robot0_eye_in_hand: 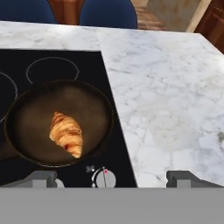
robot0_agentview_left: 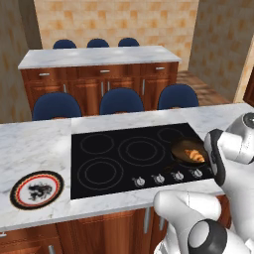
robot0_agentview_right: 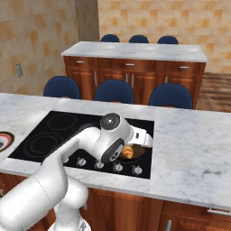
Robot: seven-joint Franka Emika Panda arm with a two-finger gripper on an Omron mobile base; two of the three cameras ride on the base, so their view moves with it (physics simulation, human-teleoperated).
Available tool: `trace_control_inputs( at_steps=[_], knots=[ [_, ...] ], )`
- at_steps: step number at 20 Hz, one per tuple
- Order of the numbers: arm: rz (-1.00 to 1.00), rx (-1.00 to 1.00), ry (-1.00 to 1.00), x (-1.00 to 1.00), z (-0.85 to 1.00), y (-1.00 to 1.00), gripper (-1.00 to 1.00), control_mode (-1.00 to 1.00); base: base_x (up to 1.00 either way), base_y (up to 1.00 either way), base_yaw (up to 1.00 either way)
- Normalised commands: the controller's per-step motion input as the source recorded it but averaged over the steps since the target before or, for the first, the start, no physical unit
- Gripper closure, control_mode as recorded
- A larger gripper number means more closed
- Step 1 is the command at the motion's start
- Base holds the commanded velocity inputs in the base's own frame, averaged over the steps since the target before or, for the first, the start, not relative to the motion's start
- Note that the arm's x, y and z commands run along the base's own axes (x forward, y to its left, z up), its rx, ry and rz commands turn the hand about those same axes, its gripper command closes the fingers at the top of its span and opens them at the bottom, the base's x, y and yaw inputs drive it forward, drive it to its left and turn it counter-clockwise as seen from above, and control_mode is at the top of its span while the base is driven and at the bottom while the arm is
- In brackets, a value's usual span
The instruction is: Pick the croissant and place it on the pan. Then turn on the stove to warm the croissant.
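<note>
Marble, white and grey-veined, made up the counter [robot0_agentview_left: 34, 144] around the black glass stove [robot0_agentview_left: 99, 149], whose front edge carried a row of small silver knobs [robot0_agentview_left: 168, 176]. On the stove's right-hand front burner sat the pan [robot0_eye_in_hand: 30, 105], and the croissant [robot0_eye_in_hand: 66, 133] lay inside it, slightly off centre. The gripper [robot0_eye_in_hand: 111, 178] hung just above the knob row with its fingers [robot0_eye_in_hand: 43, 177] spread wide and nothing between them. Directly under it lay one knob with a red mark [robot0_eye_in_hand: 104, 178]. The likely risk was the wrong knob: they sat close together, so a small misalignment could light an empty burner. Closing off-centre might also let the fingers slip around the knob without turning it, or brush the pan's rim.
</note>
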Motion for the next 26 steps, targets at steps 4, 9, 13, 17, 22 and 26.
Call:
trace_control_inputs(
  at_steps=[4, 9, 13, 17, 22, 26],
  knots=[
    [0.00, 0.00, 0.19, -0.32, -0.19, 0.00, -1.00, -1.00, 0.00, 0.00, 0.00],
    [0.00, 0.00, 0.14, -0.72, -0.16, -0.03, -1.00, -1.00, 0.00, 0.00, 0.00],
    [0.00, 0.00, 0.01, -0.17, 0.00, -0.01, -1.00, -1.00, 0.00, 0.00, 0.00],
    [0.06, 0.00, 0.06, -0.01, -0.37, 0.16, -1.00, -1.00, 0.00, 0.00, 0.00],
    [0.04, 0.00, 0.01, 0.00, -0.22, 0.02, -1.00, -1.00, 0.00, 0.00, 0.00],
    [0.07, 0.00, 0.00, 0.00, -0.35, -0.01, -1.00, -1.00, 0.00, 0.00, 0.00]
  ],
)
